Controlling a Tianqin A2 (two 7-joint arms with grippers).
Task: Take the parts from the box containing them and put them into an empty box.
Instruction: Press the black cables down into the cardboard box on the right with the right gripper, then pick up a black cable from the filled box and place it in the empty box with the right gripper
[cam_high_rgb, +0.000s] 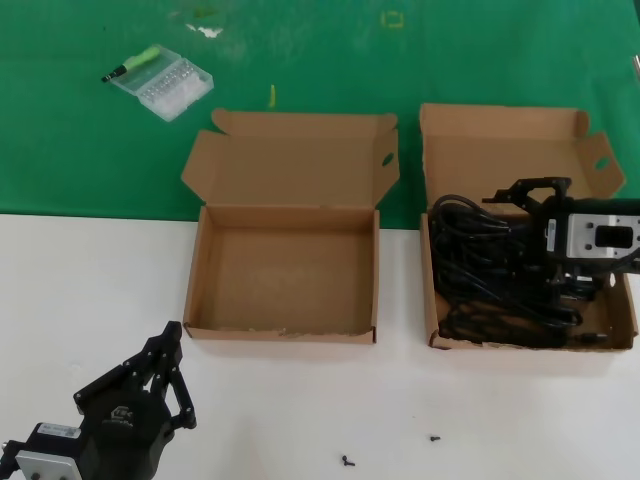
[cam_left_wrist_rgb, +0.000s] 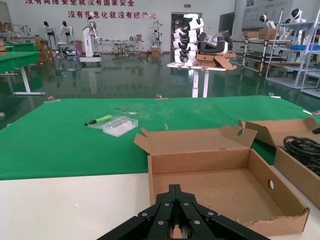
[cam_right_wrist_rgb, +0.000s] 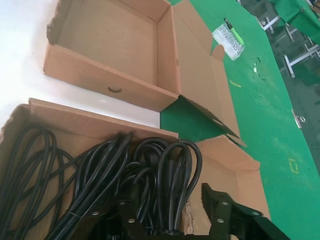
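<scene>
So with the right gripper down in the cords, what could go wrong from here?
1. The cords lie tangled and overlapping, so the right gripper, its jaws open over the loops, may drag several out together.
2. A trailing loop could snag the cord box's wall or the empty box during transfer.
The left gripper waits at the table's near edge.

black looped cords (cam_high_rgb: 500, 265) fill the right carton (cam_high_rgb: 432, 300); left carton (cam_high_rgb: 283, 330) empty.
</scene>
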